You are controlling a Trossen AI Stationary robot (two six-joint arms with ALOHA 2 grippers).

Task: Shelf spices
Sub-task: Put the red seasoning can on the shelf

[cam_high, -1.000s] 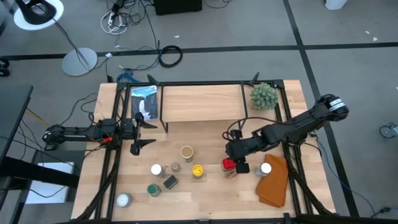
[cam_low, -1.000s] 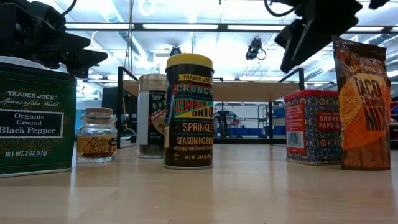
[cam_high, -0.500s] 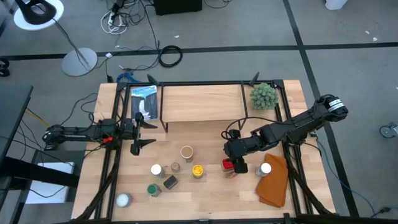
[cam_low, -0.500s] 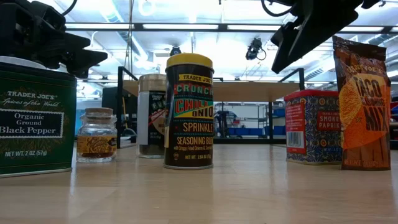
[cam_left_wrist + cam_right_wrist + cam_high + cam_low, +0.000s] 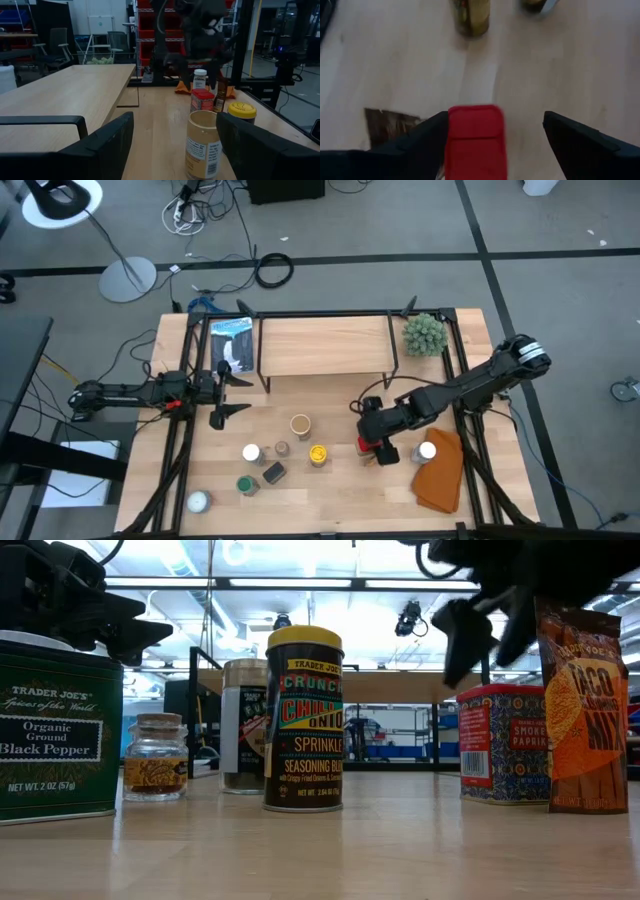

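My right gripper [image 5: 381,446] hangs over the red paprika tin [image 5: 368,445], fingers spread wide on either side of its lid and not gripping it. The tin stands upright on the table [image 5: 330,500], toward its right edge, just beside a brown taco mix pouch [image 5: 583,705]. My left gripper [image 5: 228,391] waits near the table's left edge, fingers apart and empty. The shelf [image 5: 324,346] sits along the far edge. The other spices [image 5: 270,460] stand in a loose cluster nearer the front edge.
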